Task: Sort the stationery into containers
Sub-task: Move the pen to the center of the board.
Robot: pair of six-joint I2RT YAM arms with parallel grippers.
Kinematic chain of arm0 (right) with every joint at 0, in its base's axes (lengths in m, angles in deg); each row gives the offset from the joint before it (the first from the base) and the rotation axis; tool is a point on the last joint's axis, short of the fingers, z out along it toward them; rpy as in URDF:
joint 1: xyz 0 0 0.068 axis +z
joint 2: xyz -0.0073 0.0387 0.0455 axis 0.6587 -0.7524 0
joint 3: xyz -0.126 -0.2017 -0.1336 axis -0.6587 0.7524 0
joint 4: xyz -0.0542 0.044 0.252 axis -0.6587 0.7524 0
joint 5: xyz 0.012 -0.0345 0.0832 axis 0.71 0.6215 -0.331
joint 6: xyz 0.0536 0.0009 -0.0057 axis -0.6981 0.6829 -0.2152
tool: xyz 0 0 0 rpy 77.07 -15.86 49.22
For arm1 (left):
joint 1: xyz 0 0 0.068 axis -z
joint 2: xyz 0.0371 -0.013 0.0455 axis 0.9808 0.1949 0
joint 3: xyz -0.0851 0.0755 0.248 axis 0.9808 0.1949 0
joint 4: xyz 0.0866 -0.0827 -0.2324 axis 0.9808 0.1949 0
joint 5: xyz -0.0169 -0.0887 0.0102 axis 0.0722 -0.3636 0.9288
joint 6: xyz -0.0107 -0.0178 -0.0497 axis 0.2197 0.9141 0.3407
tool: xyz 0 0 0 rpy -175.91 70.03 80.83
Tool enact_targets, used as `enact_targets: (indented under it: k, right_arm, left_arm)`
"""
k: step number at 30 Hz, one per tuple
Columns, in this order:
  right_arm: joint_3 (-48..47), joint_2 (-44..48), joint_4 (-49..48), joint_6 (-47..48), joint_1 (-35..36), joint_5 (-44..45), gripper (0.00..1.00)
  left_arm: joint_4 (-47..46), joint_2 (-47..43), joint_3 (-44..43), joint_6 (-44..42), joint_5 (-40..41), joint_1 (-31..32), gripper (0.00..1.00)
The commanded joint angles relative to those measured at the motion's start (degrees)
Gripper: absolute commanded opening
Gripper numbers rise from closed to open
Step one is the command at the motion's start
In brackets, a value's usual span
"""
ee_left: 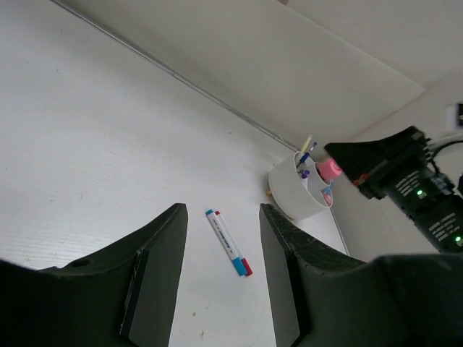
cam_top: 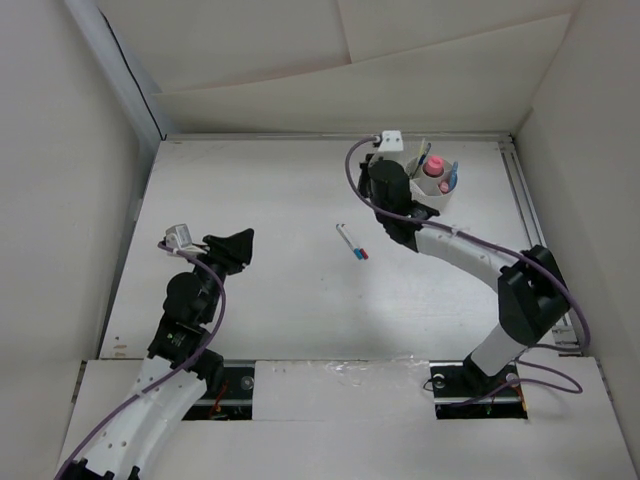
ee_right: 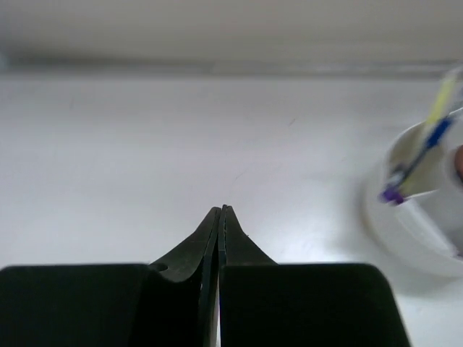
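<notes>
Two white pens [cam_top: 351, 242], one blue-capped and one red-capped, lie side by side mid-table; the left wrist view shows them [ee_left: 228, 242] ahead between my fingers. The round white tub [cam_top: 441, 198] stands at the back right and holds a pink-capped glue stick [cam_top: 435, 166] and yellow and blue pens [cam_top: 422, 152]. The tub also shows in the left wrist view [ee_left: 296, 196] and the right wrist view [ee_right: 416, 235]. My left gripper [cam_top: 240, 240] [ee_left: 221, 210] is open and empty, well left of the pens. My right gripper [cam_top: 375, 172] [ee_right: 221, 210] is shut and empty, just left of the tub.
White walls [cam_top: 90, 150] enclose the table on the left, back and right. A metal rail [cam_top: 525, 200] runs along the back edge behind the tub. The right arm [cam_top: 470, 255] arcs over the right half of the table.
</notes>
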Motion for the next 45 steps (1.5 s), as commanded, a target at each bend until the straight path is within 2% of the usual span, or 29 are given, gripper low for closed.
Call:
enact_targets:
  k: [1, 2, 4, 5, 6, 7, 10, 12, 16, 26, 45]
  right_arm:
    - [-0.89, -3.17, 13.79, -4.98, 3.51, -13.07, 0.0]
    - [-1.86, -4.31, 15.55, -4.99, 3.52, -14.2, 0.0]
    - [-3.0, -7.56, 20.55, -6.56, 5.01, -17.09, 0.08]
    - [-3.01, -8.53, 21.45, -6.57, 5.01, -17.8, 0.13]
    - [-3.62, -10.11, 22.59, -7.09, 5.54, -18.42, 0.24]
    - [-3.62, -10.82, 23.21, -7.1, 5.54, -18.43, 0.3]
    - [-5.11, -13.63, 25.31, -7.8, 6.16, -18.07, 0.43]
    - [-6.17, -15.13, 26.38, -7.8, 6.16, -18.6, 0.43]
    - [-7.93, -17.94, 27.52, -8.94, 5.54, -18.6, 0.36]
    - [-10.91, -19.62, 28.23, -8.94, 4.93, -16.49, 0.26]
    - [-15.66, -25.41, 31.13, -9.47, 2.2, -17.02, 0.25]
  left_arm:
    - [-3.37, 1.33, -0.53, -0.84, -1.12, 0.22, 0.41]
    - [-3.37, 1.33, -0.53, -0.84, -1.12, 0.22, 0.41]
    - [-3.37, 1.33, -0.53, -0.84, -1.12, 0.22, 0.41]
    - [-3.37, 1.33, -0.53, -0.84, -1.12, 0.22, 0.41]
    - [-3.37, 1.33, -0.53, -0.84, -1.12, 0.22, 0.41]
    - [-3.37, 1.33, -0.53, -0.84, -1.12, 0.22, 0.41]
    - [-3.37, 1.86, -0.01, -0.84, -1.12, 0.22, 0.41]
    - [-3.9, 2.38, 0.0, -0.84, -1.12, 0.22, 0.41]
    - [-3.9, 2.91, 0.0, -0.84, -1.12, 0.22, 0.41]
    - [-4.43, 3.44, 0.0, -0.84, -1.12, 0.22, 0.41]
    - [-3.9, 2.39, 0.0, -0.84, -1.12, 0.22, 0.41]
